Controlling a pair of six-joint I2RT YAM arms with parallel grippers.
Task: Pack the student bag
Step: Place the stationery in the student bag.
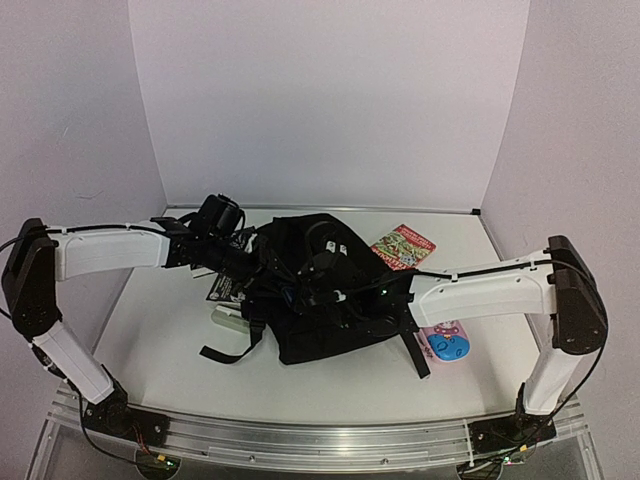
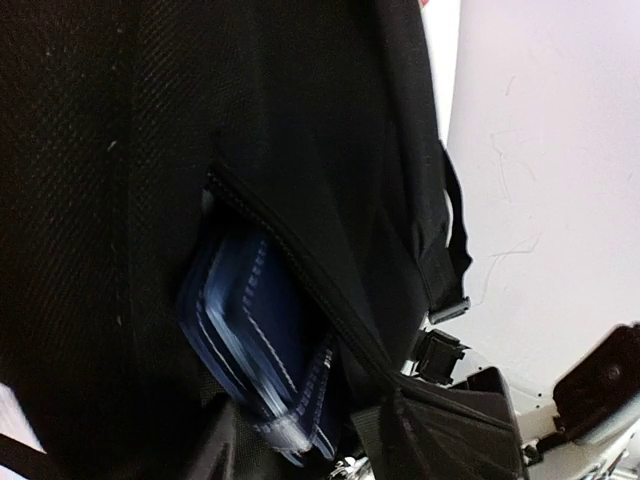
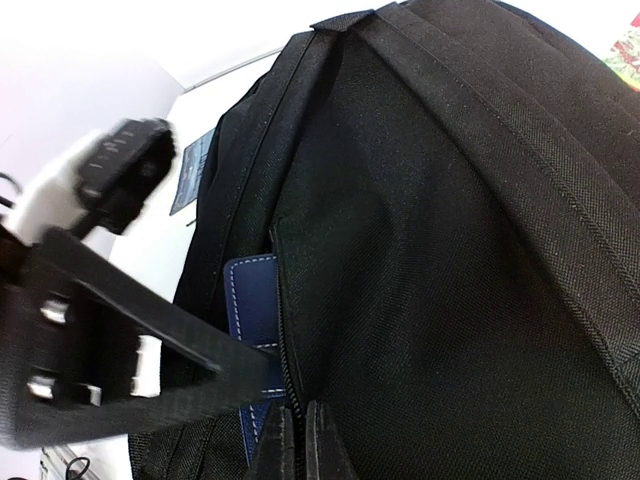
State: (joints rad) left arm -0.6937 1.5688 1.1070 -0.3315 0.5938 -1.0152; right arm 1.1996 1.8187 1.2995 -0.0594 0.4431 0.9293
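Hidden stuff first: in the top view both gripper tips are lost against the black bag (image 1: 312,342). The left gripper (image 3: 235,378) is a blur in the right wrist view, reaching towards the pocket, and it's about half open. The right gripper (image 3: 297,440) is closed, pinching the bag's pocket edge. A navy item (image 2: 255,330) with white stitching sits partly inside that pocket; wallet or notebook, we can't tell. The pencil case (image 1: 445,343) is half covered by the right arm.

Writing: the colourful booklet (image 1: 403,246) and the black card (image 1: 222,290) both carry print, but none of it is readable. We see no brand on the bag.

The bag lies mid-table (image 1: 150,340) between the arms, long axis roughly far-to-near, with strap ends trailing off the near corners. We can't tell which end is the top
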